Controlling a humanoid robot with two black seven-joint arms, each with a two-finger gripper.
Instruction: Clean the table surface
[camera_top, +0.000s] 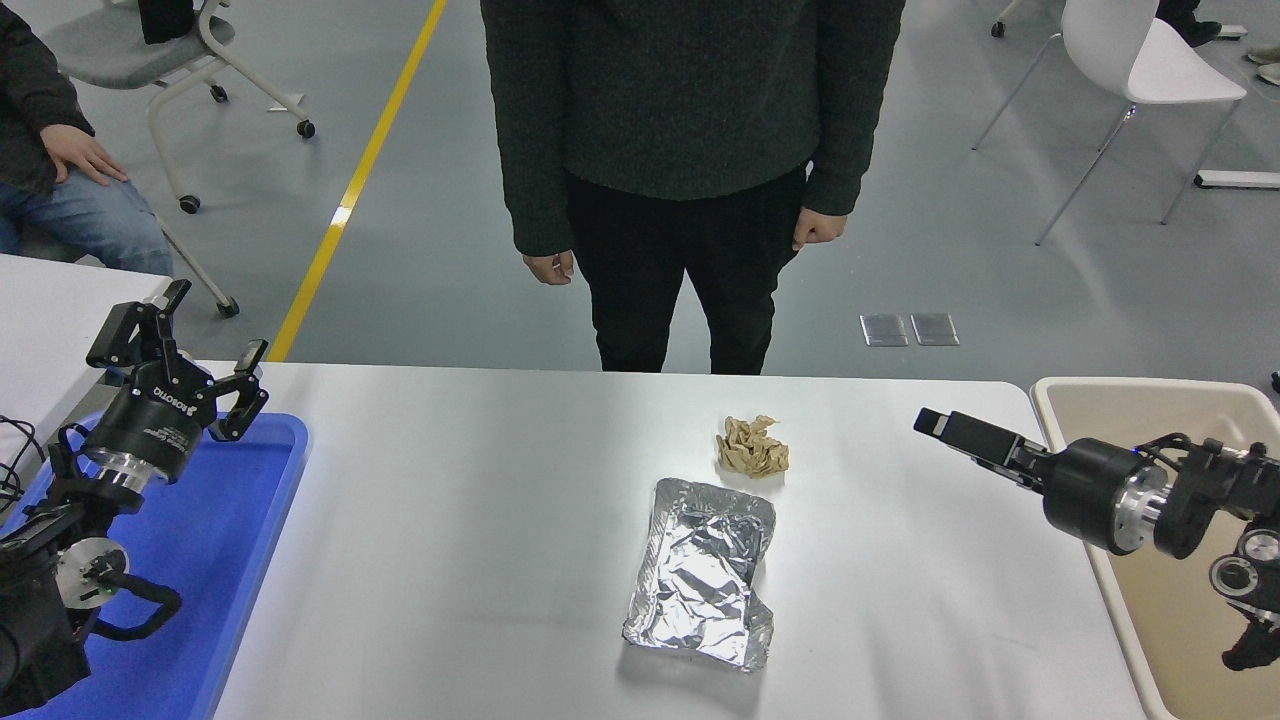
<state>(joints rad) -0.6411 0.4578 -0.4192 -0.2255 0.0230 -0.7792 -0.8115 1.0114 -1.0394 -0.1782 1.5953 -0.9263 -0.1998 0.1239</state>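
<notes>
The white bench (480, 520) fills the lower half of the view, glossy under the lights. Near its middle lies a crumpled foil tray (702, 575), and just beyond it, toward the far edge, sits a wad of brown paper (752, 446), close to the foil but apart from it. The left gripper (190, 345) hangs above the far end of a blue tray (250, 520) at the bench's left side, its fingers spread open and empty. The right gripper (935, 422) reaches in from the right edge, above the bench beside a beige bin (1140, 395); seen side-on, whether its fingers are open or closed cannot be told. A person (685, 170) in dark clothes stands at the far side, hands down.
</notes>
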